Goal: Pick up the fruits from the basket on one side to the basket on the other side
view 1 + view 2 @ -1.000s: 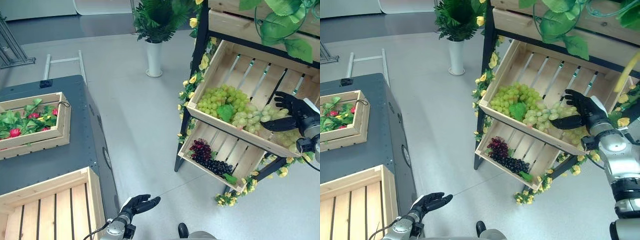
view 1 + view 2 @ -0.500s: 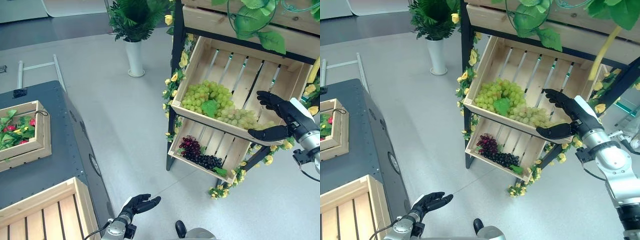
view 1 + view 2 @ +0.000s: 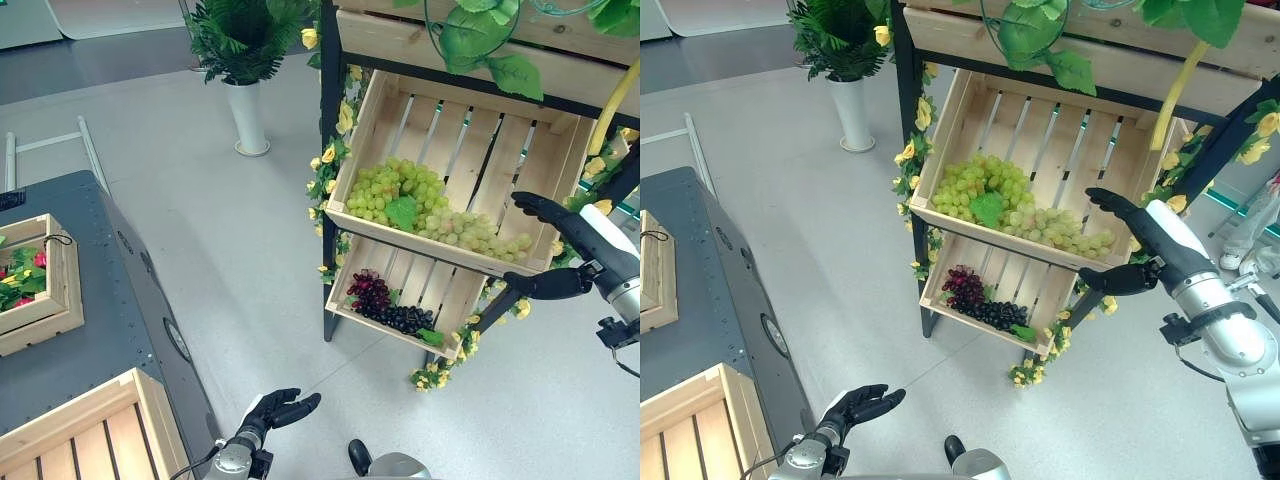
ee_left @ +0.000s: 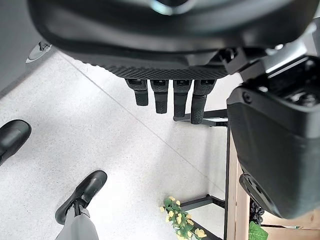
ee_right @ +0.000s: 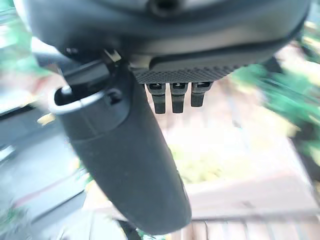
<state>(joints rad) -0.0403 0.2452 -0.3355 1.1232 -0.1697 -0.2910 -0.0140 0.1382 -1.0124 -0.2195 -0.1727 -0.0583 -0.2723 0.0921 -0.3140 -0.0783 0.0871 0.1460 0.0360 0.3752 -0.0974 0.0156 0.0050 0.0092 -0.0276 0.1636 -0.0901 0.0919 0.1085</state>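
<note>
Right hand (image 3: 565,225) spread (beside green grapes (image 3: 400,195))

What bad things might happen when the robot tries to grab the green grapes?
1. The right hand is open beside the crate's corner, off the green grapes; reaching in, it might bump the wooden wall.
2. The crate tilts forward, so nudged grapes might roll over its low front edge onto the floor.
3. The empty crate sits far across, so carried grapes could drop.

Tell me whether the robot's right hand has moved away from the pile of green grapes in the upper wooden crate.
Yes. The right hand, open, was over the green grapes a second ago; now it is outside the upper wooden crate, beyond its right corner.
</note>
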